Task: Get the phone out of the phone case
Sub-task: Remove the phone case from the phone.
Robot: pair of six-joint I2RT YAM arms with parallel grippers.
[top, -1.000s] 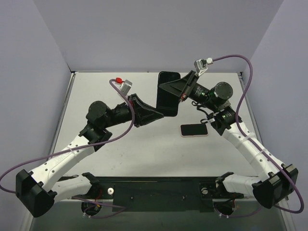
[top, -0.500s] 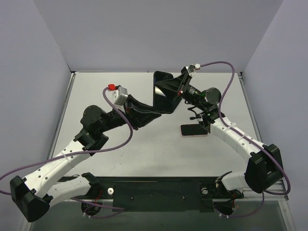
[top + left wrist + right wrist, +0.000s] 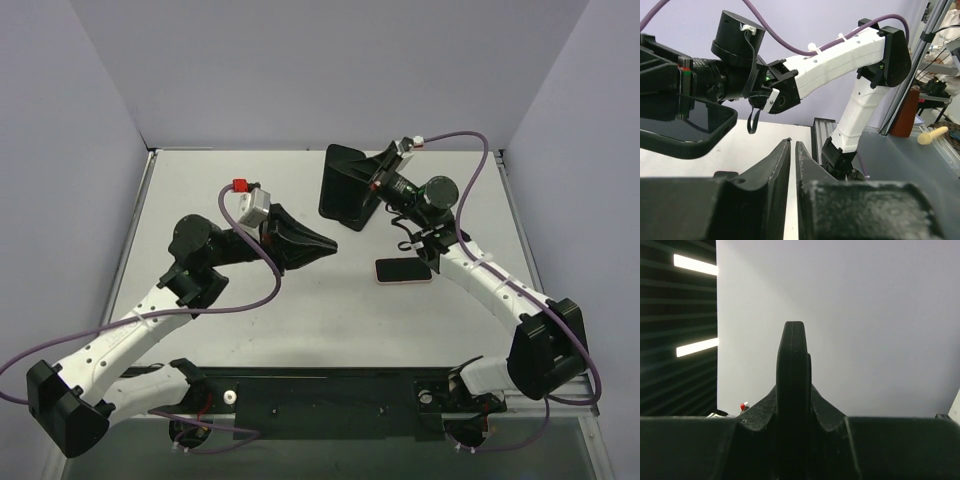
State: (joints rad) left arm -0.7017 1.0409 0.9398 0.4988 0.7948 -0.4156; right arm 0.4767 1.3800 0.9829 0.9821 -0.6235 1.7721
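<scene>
the left gripper is closed with nothing between its fingers; in its wrist view only a thin slit separates them. it hangs above the middle of the counter, pointing right, with open surface below and in front of it. just beyond its tip, up and to the right, is the phone case, apart from it.

the right gripper is clamped on the phone case at its right side, holding it off the counter near the back edge. in the right wrist view the case stands edge-on between the fingers. from the left wrist the case shows a raised rim around a dark, glossy inner face; whether anything sits in it i cannot tell.

the phone, dark screen with a pink rim, lies flat on the counter, below the case and beside the right arm's forearm, well clear of the left gripper.

the counter's front half is bare between the two arms. walls close in on the left, back and right edges.
</scene>
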